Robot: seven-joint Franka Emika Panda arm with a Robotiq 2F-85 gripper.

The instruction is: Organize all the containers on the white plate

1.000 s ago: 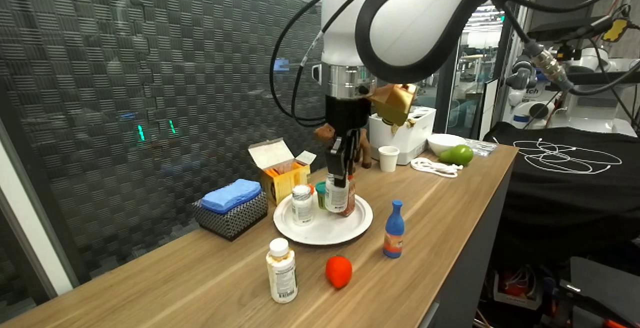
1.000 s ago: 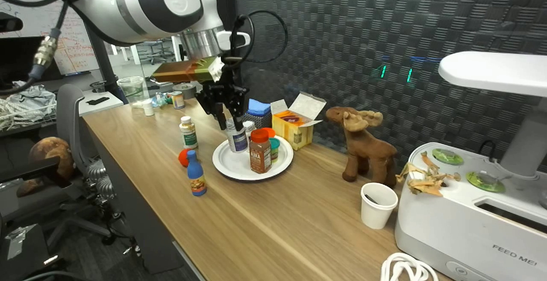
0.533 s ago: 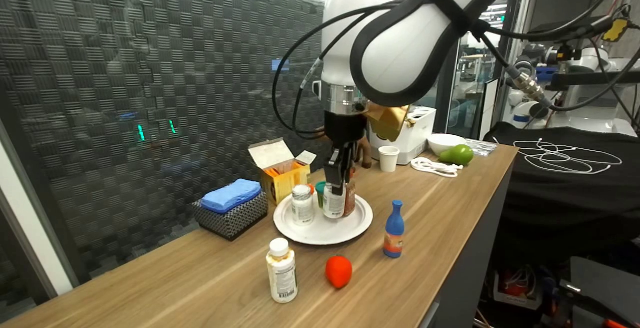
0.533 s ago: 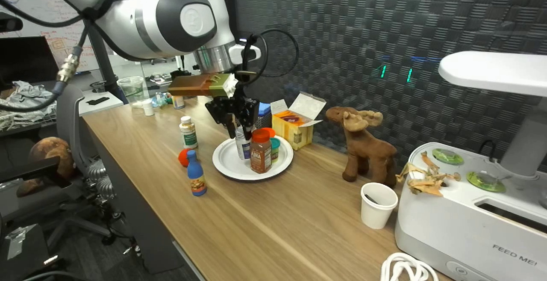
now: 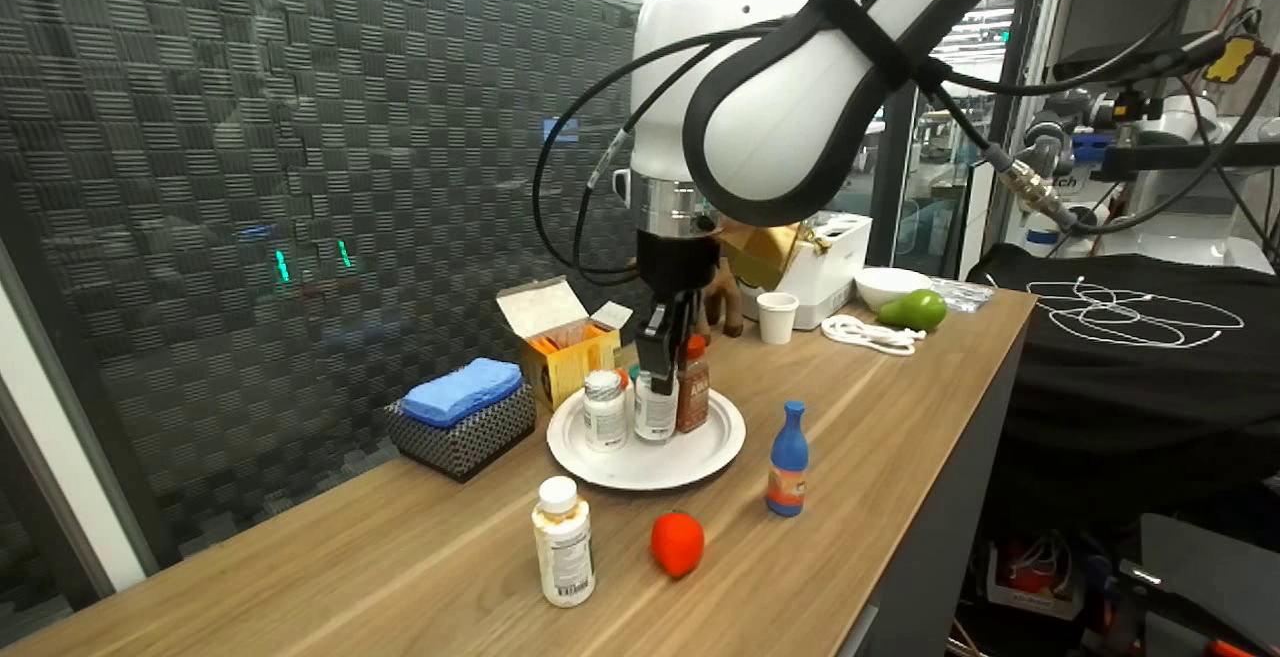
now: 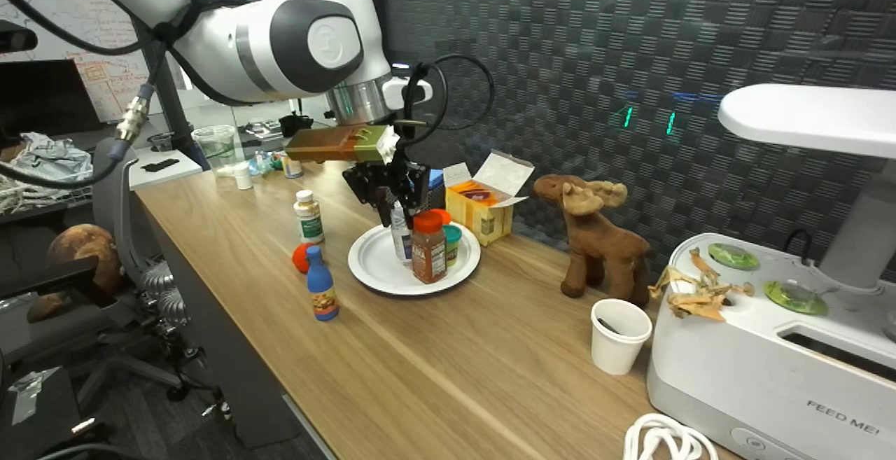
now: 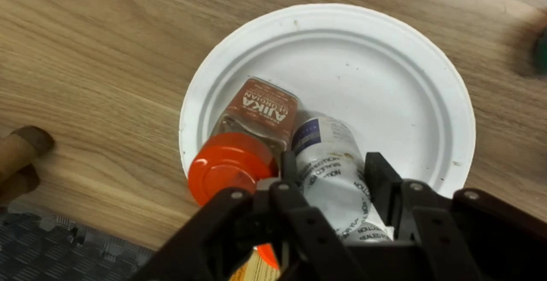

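Squeezed a white bottle (image 7: 331, 187) tight in the hand (image 7: 331, 163), just beside the red-topped jar (image 6: 428, 250); had open room toward an edge of the white plate (image 7: 384, 88).

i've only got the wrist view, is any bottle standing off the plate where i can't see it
Observer: Yes, a white-capped bottle stands upright on the wooden counter, off the white plate.
Operator: ok what's next to it
Observer: In both exterior views, a round red tomato-like thing lies between it and a blue bottle.
Operator: and what am i missing on the plate
Observer: A teal-lidded tub, partly hidden behind the red-capped ajika jar in an exterior view.
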